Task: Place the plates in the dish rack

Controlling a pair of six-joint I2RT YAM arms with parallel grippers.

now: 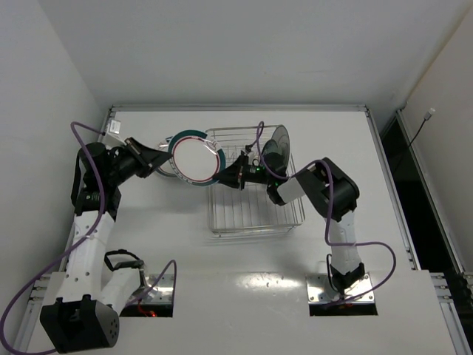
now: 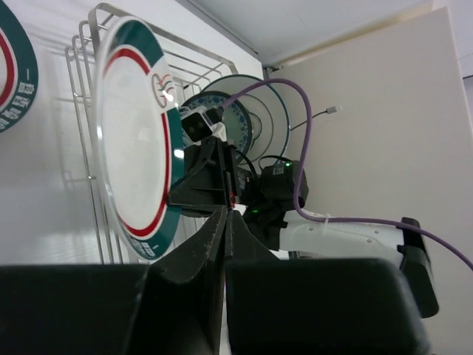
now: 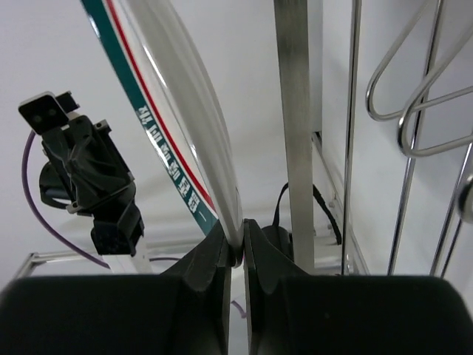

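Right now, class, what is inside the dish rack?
A small patterned plate and a larger ringed plate stand upright at the dish rack's far right. The right arm covers part of its floor.

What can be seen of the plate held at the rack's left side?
The plate is round and flat, glossy like ceramic: white centre, thin red ring, broad teal rim with white lettering and a small emblem. It is held tilted at the left wall of the rack. The right gripper pinches its rim; the shut left gripper is close beside it, contact unclear.
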